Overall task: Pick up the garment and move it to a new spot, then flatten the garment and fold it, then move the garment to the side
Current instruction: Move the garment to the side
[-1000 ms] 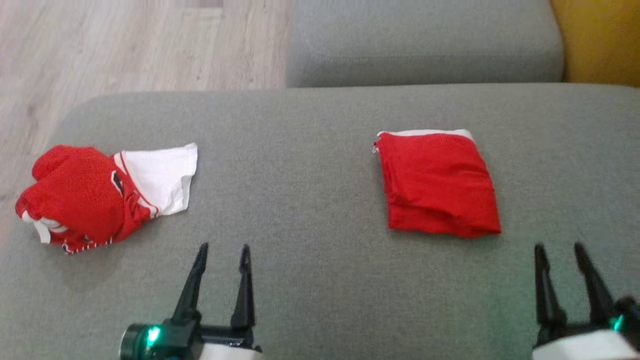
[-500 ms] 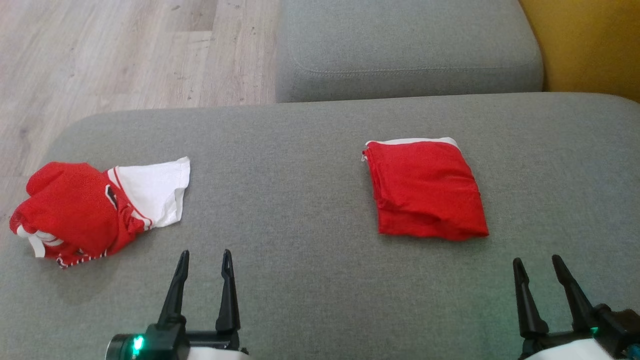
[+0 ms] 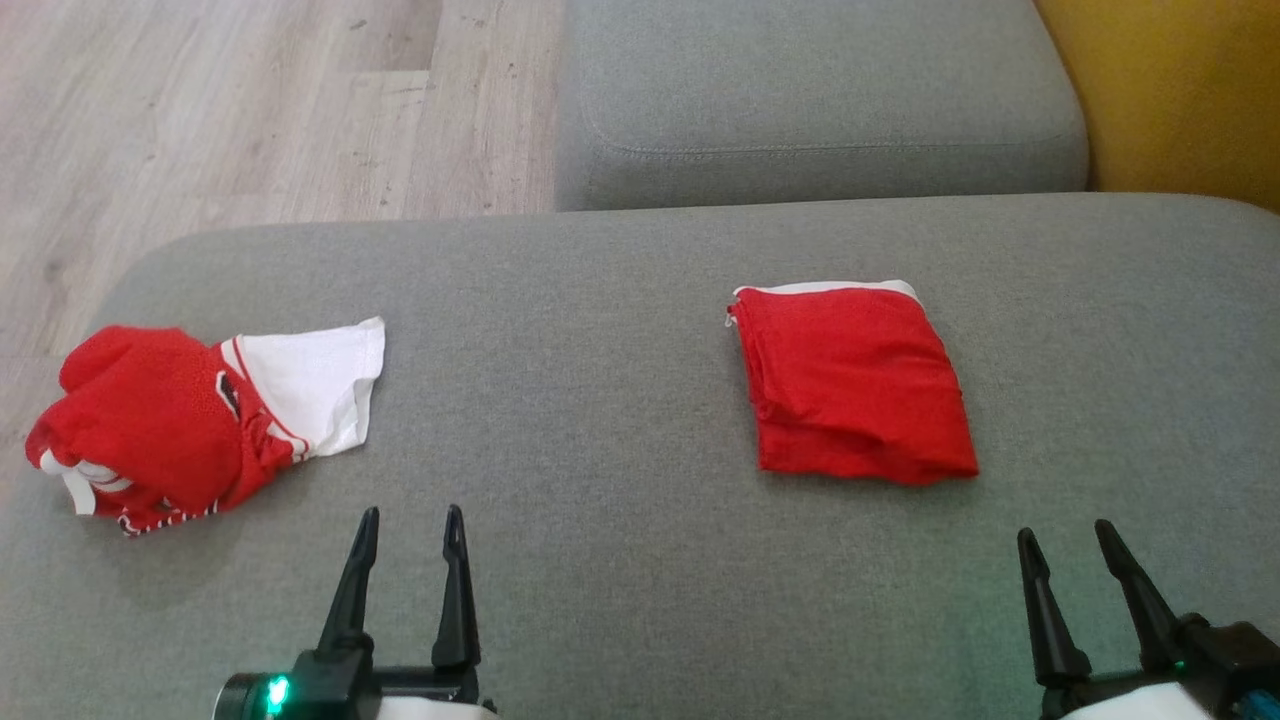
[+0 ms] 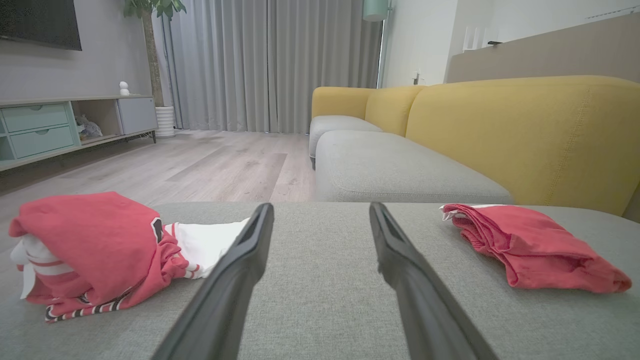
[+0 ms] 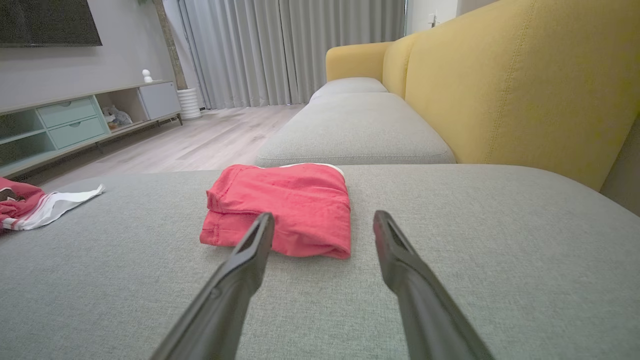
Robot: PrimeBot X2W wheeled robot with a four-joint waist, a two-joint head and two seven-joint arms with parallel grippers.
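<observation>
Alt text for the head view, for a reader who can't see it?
A crumpled red-and-white garment lies at the left of a grey cushion and a folded red garment right of centre, well apart. The left hand and right hand are open and empty near the bottom edge, touching neither garment.

A grey fabric sofa seat [image 3: 600, 330] is spread across the lower frame. A second grey cushion [image 3: 820, 90] is seen at top centre, pale wooden plank flooring [image 3: 220, 110] at upper left, and yellow upholstery [image 3: 1180, 90] at upper right.
</observation>
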